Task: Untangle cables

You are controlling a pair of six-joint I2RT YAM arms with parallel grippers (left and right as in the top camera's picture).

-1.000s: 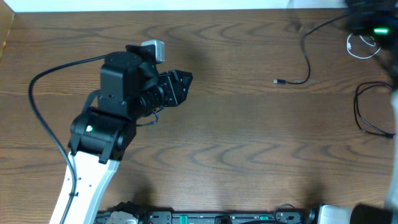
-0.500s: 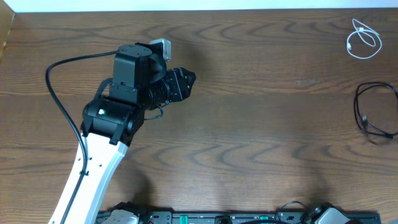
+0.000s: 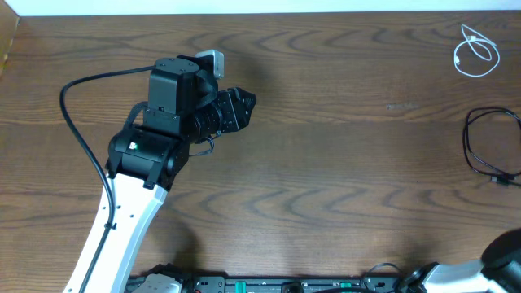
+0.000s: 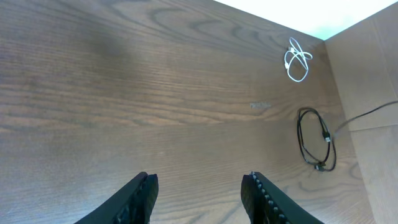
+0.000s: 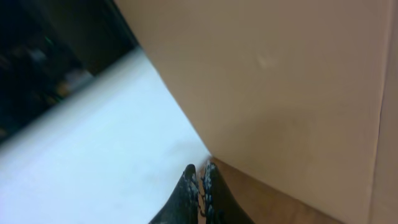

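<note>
The short white cable (image 3: 476,55) lies coiled at the table's far right corner and also shows in the left wrist view (image 4: 297,59). One black cable (image 3: 491,151) lies in a loop at the right edge and shows in the left wrist view too (image 4: 316,138). The second black cable is not in the overhead view. A thin dark cord (image 4: 368,115) runs off to the right past the loop; I cannot tell what it is. My left gripper (image 3: 242,108) is open and empty (image 4: 199,186) over bare wood at mid-left, far from the cables. My right gripper (image 5: 200,177) is shut, with nothing visible between its jaws, and points at a beige panel.
Only part of my right arm (image 3: 503,259) shows, at the bottom right corner. A beige side panel (image 4: 367,68) stands along the table's right side. The left arm's thick black cord (image 3: 73,122) arcs over the left part of the table.
The right arm left the far right corner and now shows at the bottom right. The stretched black cable that lay right of centre is gone from view. The left arm shifted slightly.
</note>
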